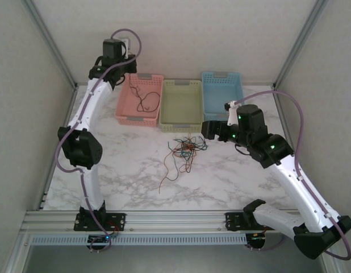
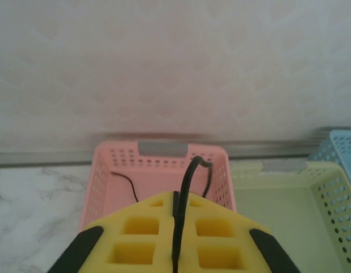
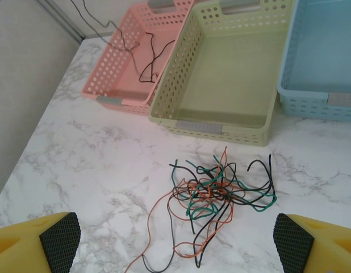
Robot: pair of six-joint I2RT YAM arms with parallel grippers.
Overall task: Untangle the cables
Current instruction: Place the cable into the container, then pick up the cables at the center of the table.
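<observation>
Right arm (image 1: 289,170), near side: jaws stood wide, their black-gridded pads (image 3: 59,242) at the two lower corners of the wrist view. Nothing was between them. They were poised above the white marbled worktop (image 1: 232,182).

Just beyond lay the tangle of thin black, red-orange and teal-green cables (image 3: 218,190). It was knotted at its middle, with loose ends trailing toward the arms, and sat a little short of the pale green perforated plastic basket (image 3: 212,128).

Farther back, the left arm (image 1: 87,108) reached over the pink perforated plastic basket (image 1: 125,114). Its jaws were closed, yellow foam pads (image 2: 136,227) pinching one thin black cable (image 2: 187,182) that appeared to hang down into that basket. The light blue perforated plastic basket (image 1: 239,91) sat at the far right of the row.

Risks, as judged:
- A pull on any single strand would likely drag the whole knot, since the crossings looked tight.
- Wire this thin could slip through the foam.
- On release, the held cable might drape over the pink rim.

Unclear:
- Which strand lay uppermost in the knot.
- Whether a brown strand was among them.
- How the held cable ran below the pads, cut off at the bottom edge of the wrist view.
</observation>
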